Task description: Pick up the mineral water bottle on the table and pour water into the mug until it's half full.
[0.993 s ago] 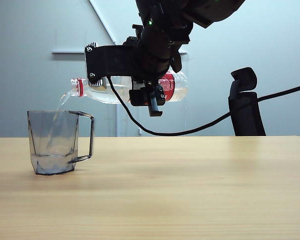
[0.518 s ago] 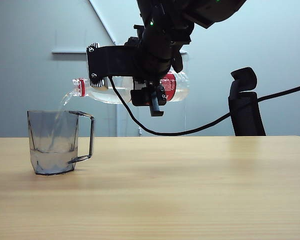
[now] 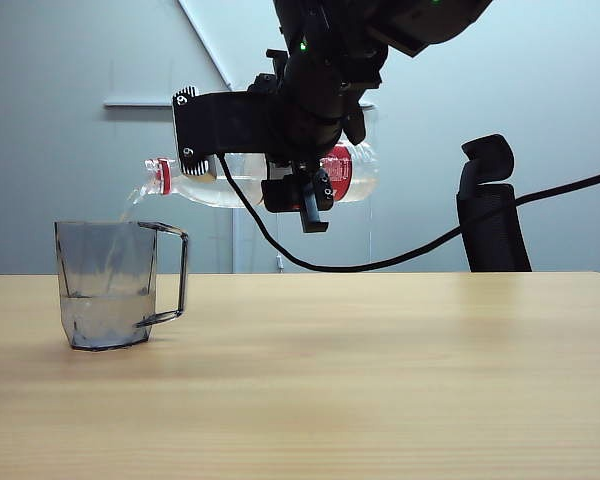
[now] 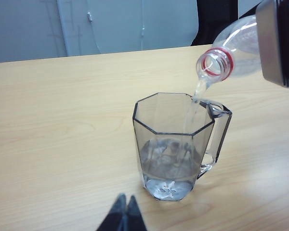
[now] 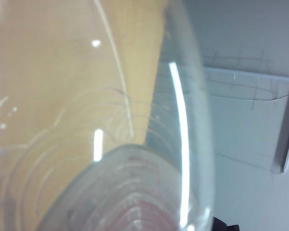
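- Background: a pale grey-blue wall is standing behind the scene, with a black chair back (image 3: 492,205) rising at the right.
- The table (image 3: 380,380), a wide light-wood top, is carrying the mug near its left side in the exterior view.
- The right gripper (image 3: 280,165) is hanging above the table, clamping the mineral water bottle (image 3: 235,180) around its body and holding it nearly level, mouth toward the mug.
- The mug (image 4: 176,144) is standing upright, handle toward the bottle, partly filled.
- The water (image 4: 198,96) is falling in a thin stream from the red-ringed neck into the mug.
- The left gripper (image 4: 123,216) is hovering near the mug, its fingertips pressed together, holding nothing.
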